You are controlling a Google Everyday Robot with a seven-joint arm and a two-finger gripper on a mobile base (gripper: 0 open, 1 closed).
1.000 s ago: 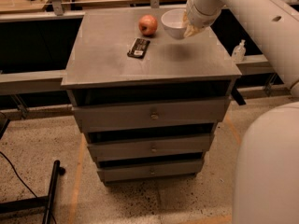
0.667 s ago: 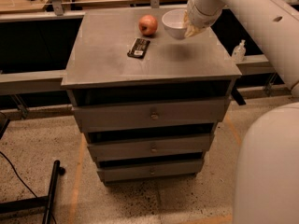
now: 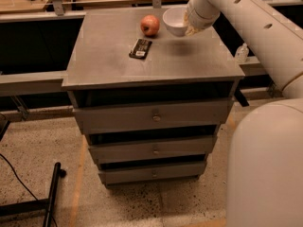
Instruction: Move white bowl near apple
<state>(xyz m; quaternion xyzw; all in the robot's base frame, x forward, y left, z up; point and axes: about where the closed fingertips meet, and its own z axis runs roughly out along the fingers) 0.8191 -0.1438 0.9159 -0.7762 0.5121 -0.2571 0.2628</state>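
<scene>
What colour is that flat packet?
The flat rectangular packet is black, per the camera view; the gripper is at the white round bowl.

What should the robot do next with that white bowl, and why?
Probably lower the white bowl straight down and let go. The pincer grips its right rim, seemingly holding it just off the cabinet top, and it is close beside the apple, slightly apart.

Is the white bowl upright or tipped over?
Upright: the white bowl faces mouth up beside the apple; the claw is at the rim away from the apple.
</scene>
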